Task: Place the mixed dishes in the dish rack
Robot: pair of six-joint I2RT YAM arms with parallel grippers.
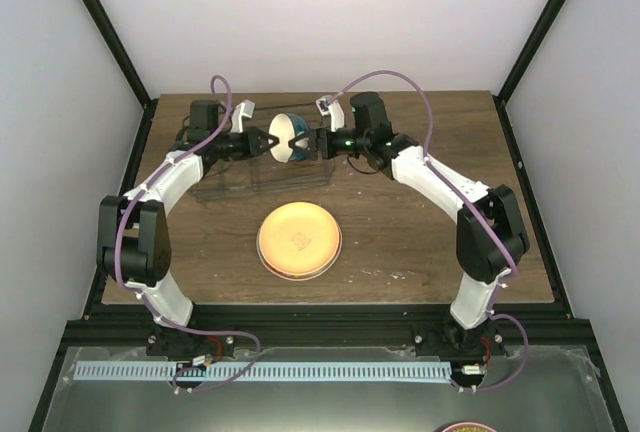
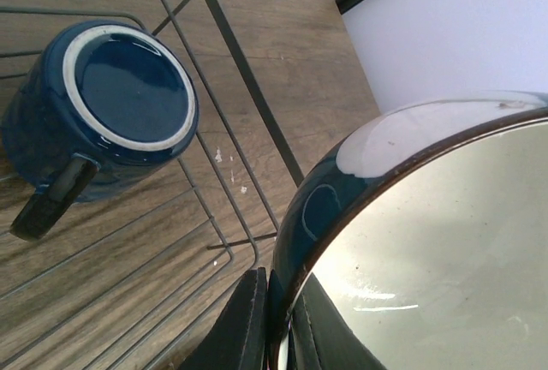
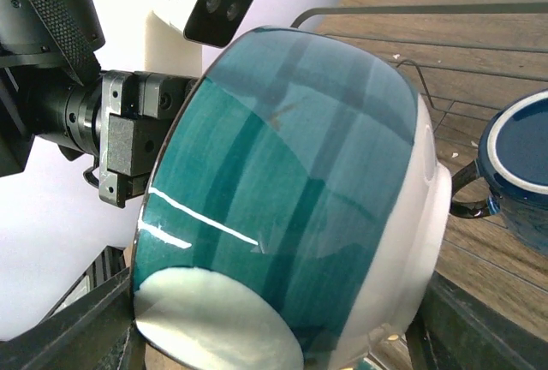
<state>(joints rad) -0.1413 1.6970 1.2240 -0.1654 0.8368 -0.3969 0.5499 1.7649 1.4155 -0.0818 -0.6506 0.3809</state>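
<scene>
Top external: one small white-and-teal bowl (image 1: 290, 139) is held on edge in the air between the left gripper (image 1: 264, 140) and the right gripper (image 1: 318, 142), over the back edge of the dish rack (image 1: 225, 184). One orange-yellow plate (image 1: 299, 240) lies flat on the table (image 1: 420, 242), in front of the rack and apart from it. The rack wire is faint and the left arm covers part of it. No mug can be made out here.

Left wrist: two fingers (image 2: 248, 323) are pinched on the bowl's rim, one outside and one inside. One dark blue mug (image 2: 111, 104) lies in the rack, handle towards the lower left of the picture. The bowl is cut off at right.

Right wrist: fingers (image 3: 81, 331) are spread wide, one on each side of the bowl. Contact is cropped, so I cannot tell whether they grip. The mug is cut off at the right edge.
</scene>
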